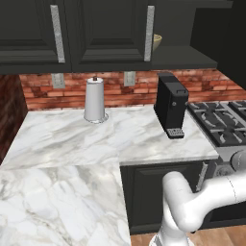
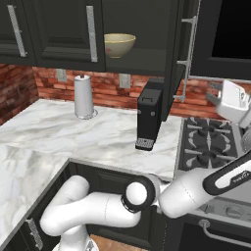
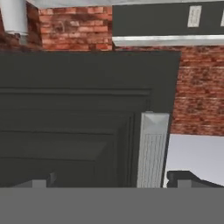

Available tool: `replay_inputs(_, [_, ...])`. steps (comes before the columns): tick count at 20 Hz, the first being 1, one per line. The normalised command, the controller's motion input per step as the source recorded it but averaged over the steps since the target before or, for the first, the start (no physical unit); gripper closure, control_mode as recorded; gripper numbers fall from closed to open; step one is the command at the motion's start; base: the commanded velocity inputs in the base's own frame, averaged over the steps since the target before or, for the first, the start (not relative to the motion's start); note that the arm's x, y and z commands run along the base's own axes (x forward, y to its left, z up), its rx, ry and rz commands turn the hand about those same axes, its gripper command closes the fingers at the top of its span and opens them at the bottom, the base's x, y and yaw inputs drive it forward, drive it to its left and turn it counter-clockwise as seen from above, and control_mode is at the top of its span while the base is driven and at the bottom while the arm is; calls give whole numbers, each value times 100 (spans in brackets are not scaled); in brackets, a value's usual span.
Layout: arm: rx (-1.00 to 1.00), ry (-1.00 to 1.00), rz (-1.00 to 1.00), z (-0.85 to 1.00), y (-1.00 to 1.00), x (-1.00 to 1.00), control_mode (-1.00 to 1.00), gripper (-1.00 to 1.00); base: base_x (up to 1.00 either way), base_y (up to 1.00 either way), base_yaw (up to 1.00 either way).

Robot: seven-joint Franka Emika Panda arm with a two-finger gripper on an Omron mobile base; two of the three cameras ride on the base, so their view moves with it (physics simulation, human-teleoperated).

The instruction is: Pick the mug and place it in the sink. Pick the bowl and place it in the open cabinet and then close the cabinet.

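Observation:
The cream-beige bowl (image 2: 119, 45) sits upright on the shelf of the open black upper cabinet (image 2: 142, 61); its rim also peeks past the door edge (image 1: 157, 41). The cabinet's open door (image 2: 177, 54) stands edge-on, swung outward, with its silver bar handle (image 2: 188, 49) facing right. My white hand (image 2: 234, 107) hovers right of that door, over the stove. In the hand view my gripper (image 3: 116, 181) is open and empty, its fingertips (image 3: 188, 178) spread wide, close to the door panel (image 3: 74, 118) and the handle (image 3: 153, 148). The mug and the sink are out of view.
A black coffee machine (image 2: 149, 115) stands on the marble counter (image 1: 72, 139) below the open cabinet. A paper towel roll (image 1: 94, 101) stands by the brick wall. The gas stove (image 2: 211, 142) lies to the right. Closed cabinet doors (image 1: 110, 29) hang to the left.

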Motion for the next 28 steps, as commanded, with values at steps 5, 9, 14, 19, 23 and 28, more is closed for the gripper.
replay_inputs(5, [-16,-4,0,18,29,0,-100,-100,0,0,0])
replay_inputs(9, [-15,0,0,11,39,0,-100,-100,0,0,0])
replay_inputs(14, [-18,0,-6,9,47,0,-100,-100,0,0,0])
replay_inputs(19, [-20,-1,-21,0,79,-10,-100,-100,0,0,0])
replay_inputs(23, [-17,-3,-35,0,100,-16,-100,-100,0,0,0])
replay_inputs(28, [-4,-5,-39,-18,100,-1,-100,-100,0,0,0])
